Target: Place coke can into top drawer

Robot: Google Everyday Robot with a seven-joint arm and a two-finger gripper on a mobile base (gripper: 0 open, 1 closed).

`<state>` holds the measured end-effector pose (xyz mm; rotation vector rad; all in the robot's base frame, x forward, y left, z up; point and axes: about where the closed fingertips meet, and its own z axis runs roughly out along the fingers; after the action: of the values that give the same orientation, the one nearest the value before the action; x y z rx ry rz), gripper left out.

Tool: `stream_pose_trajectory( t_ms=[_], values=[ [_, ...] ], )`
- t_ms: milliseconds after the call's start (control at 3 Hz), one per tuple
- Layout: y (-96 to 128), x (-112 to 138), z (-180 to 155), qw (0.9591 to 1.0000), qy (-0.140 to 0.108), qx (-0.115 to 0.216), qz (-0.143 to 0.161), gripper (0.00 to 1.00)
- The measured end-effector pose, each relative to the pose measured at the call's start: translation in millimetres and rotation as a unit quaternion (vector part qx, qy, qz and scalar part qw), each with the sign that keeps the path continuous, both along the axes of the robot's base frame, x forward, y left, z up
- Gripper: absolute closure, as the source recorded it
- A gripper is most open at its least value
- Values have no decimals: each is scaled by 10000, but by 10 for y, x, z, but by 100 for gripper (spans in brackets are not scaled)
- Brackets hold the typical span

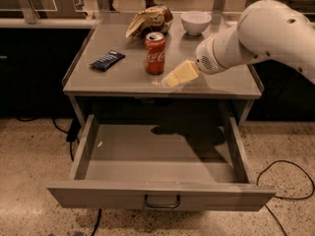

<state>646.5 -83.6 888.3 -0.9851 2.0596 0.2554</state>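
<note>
The coke can [155, 53] stands upright on the grey cabinet top [123, 77], near its middle. The top drawer [98, 176] below is pulled open, with its front panel and dark loop handle [162, 201] toward the camera. My gripper [174, 76], with cream-coloured fingers, comes in from the right on the white arm [266, 33]. It hovers just right of the can and a little in front of it, above the cabinet top, and holds nothing.
A brown-and-tan snack bag [150, 19] lies behind the can. A white bowl [196, 22] stands at the back right. A dark blue bar wrapper [107, 60] lies at the left. Cables [288, 181] run over the speckled floor on both sides.
</note>
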Motion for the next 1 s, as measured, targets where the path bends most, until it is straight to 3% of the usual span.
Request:
stream_pose_trajectory(
  t_ms=[333,1000],
  values=[
    [0,-15,-14,10000,34,-18,13,0],
    [291,158,-166,9989,34,462,-123,0]
  ],
)
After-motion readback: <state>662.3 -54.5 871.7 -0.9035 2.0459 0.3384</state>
